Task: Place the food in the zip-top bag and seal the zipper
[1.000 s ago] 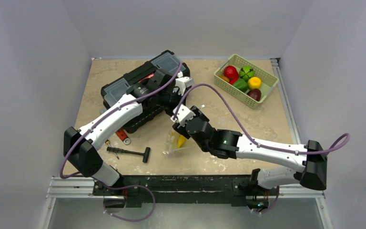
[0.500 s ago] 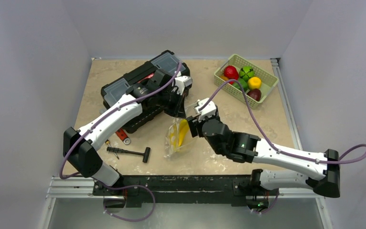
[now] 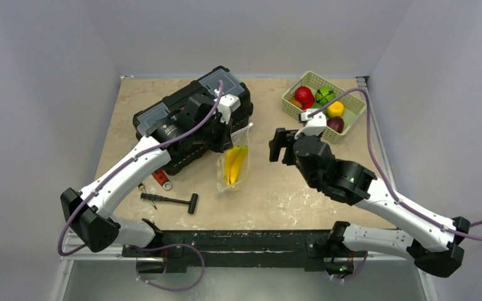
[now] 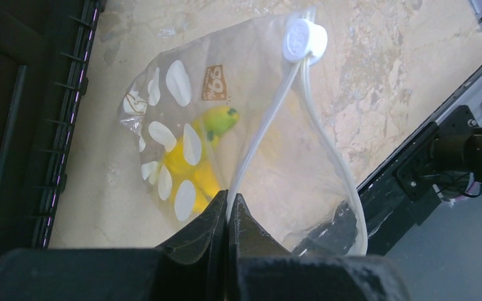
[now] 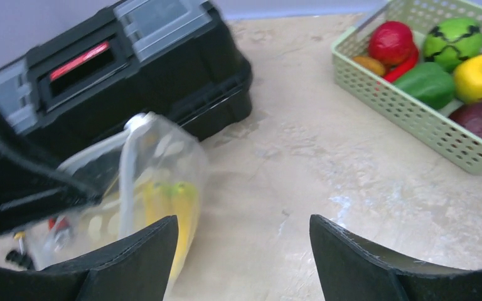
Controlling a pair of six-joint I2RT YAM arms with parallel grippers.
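Observation:
The clear dotted zip-top bag (image 3: 233, 166) hangs from my left gripper (image 3: 230, 134), with two yellow bananas (image 4: 194, 169) inside it. In the left wrist view my left gripper (image 4: 229, 200) is shut on one side of the whitish zipper (image 4: 260, 135). The other side bows away, so the mouth gapes below the white slider (image 4: 304, 39). My right gripper (image 3: 280, 145) stands open and empty to the right of the bag (image 5: 157, 169), apart from it, and shows the same way in its own view (image 5: 243, 233). More food (image 5: 430, 84) lies in the green basket (image 5: 408, 116).
A black toolbox (image 3: 188, 116) sits behind the left arm, close to the bag. A black-handled tool (image 3: 171, 200) and a yellow-handled screwdriver (image 3: 162, 180) lie near the left front. The basket (image 3: 348, 122) stands at the back right, near the table's right edge.
My right gripper has drawn back from the bag toward the basket and opened wider. My left gripper has carried the bag's mouth up and away, so the bag hangs straighter.

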